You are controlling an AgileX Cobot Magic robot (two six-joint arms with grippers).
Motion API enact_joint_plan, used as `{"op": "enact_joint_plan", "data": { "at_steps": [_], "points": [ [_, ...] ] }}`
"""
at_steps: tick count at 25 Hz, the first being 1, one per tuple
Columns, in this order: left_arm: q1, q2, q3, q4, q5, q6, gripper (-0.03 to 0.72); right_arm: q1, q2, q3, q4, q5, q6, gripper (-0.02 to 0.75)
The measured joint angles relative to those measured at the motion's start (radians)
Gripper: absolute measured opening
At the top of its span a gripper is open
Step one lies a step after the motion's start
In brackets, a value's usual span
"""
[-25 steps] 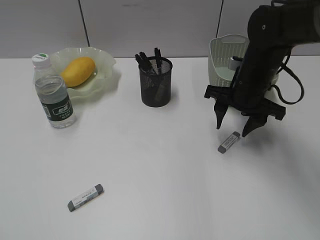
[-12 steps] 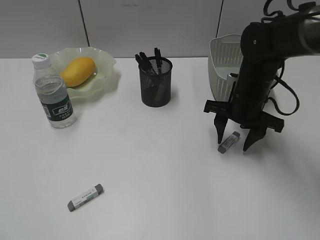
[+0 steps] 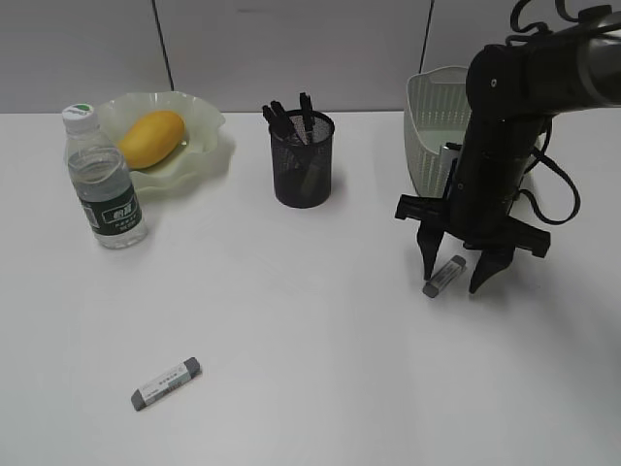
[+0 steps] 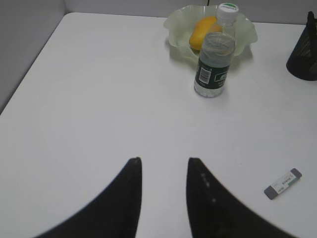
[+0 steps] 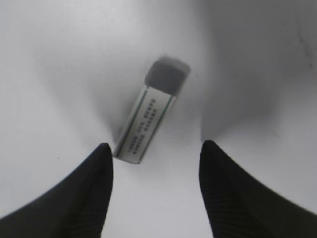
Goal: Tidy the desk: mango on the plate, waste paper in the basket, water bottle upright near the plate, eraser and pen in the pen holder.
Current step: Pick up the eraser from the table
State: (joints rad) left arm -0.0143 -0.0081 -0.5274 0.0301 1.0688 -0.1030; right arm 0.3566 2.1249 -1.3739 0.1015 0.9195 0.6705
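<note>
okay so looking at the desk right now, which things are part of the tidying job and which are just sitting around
Part of the job:
- mango on the plate
- water bottle, upright beside the plate
- pen holder with pens in it
- basket
- eraser between the right gripper fingers
- second eraser at the front left

Just lying about:
- nothing visible; no waste paper in sight

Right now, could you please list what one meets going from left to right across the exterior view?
water bottle → mango on the plate → pen holder → eraser under the right tool
</note>
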Motion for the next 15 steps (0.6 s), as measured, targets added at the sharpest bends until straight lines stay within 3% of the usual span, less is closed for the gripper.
{"op": "enact_joint_plan", "data": {
  "at_steps": [15],
  "points": [
    [0.000, 0.000, 0.000, 0.000, 0.000, 0.000, 0.239, 0.000, 0.001, 0.000, -0.001, 0.000, -0.007, 0.413]
  ]
}}
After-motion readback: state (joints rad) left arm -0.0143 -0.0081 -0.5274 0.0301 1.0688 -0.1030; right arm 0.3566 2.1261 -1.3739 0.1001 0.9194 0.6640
